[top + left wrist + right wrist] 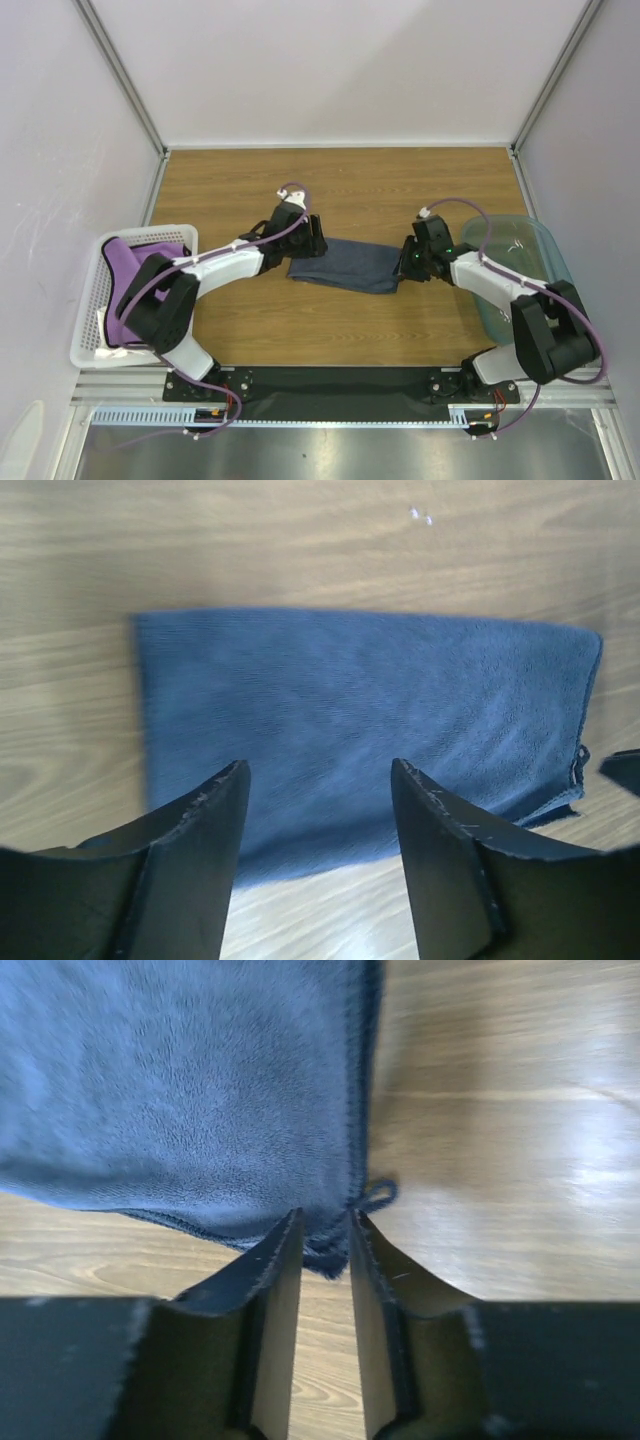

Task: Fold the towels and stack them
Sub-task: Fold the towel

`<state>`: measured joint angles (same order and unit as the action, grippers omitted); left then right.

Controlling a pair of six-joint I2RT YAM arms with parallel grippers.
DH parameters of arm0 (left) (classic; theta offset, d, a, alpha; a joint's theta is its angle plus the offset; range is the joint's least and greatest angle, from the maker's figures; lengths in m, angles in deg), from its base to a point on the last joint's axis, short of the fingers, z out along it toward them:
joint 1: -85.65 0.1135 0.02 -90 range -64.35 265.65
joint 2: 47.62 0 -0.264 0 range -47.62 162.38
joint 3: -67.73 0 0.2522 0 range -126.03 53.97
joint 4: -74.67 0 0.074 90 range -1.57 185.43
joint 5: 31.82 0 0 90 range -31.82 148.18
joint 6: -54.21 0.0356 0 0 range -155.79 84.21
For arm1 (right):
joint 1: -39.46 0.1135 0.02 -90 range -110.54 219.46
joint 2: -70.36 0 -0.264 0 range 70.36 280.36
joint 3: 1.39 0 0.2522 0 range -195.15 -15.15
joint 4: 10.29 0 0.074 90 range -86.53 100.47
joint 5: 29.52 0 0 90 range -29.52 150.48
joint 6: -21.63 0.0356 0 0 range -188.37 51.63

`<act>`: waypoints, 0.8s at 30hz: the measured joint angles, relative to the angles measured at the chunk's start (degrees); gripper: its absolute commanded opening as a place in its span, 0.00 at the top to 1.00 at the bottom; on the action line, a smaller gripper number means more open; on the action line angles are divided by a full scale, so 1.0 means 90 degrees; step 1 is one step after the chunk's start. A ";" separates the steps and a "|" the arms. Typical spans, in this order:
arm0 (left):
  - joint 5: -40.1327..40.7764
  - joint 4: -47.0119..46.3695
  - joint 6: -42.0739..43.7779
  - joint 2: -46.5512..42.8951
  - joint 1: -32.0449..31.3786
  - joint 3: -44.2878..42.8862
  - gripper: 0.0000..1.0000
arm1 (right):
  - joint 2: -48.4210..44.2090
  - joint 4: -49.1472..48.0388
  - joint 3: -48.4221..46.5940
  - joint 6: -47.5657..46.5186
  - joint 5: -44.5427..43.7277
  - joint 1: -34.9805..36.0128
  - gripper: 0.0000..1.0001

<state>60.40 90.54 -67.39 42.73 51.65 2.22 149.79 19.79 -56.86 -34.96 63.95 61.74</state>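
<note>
Top external view: the navy towel (pixel 345 265) lies flat at the centre of the table (pixel 400 185), with bare wood on all sides and more toward the upper frame. The left gripper (pixel 313 240) sits at its left edge, fingers spread wide. The right gripper (pixel 405 262) is at the corner hem at the towel's right edge, open by a narrow gap. The purple towel (pixel 135 270) lies in the white basket (pixel 88 310) at lower left, partly hidden by the left arm. The right arm covers part of the teal bin (pixel 540 250).
</note>
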 measured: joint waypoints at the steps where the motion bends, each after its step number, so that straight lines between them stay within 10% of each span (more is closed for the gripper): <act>1: -0.0007 -0.0012 -0.0056 0.0180 -0.0068 -0.0085 0.38 | 0.0131 0.0000 -0.0056 0.0000 -0.0007 0.0087 0.74; 24: 0.0257 0.0291 -0.0386 0.0423 -0.0469 0.0386 0.37 | -0.0308 0.0665 0.0520 0.0056 -0.0469 0.0542 0.87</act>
<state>62.71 93.16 -70.86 46.53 47.43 5.69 147.02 25.78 -52.19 -34.46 59.73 66.62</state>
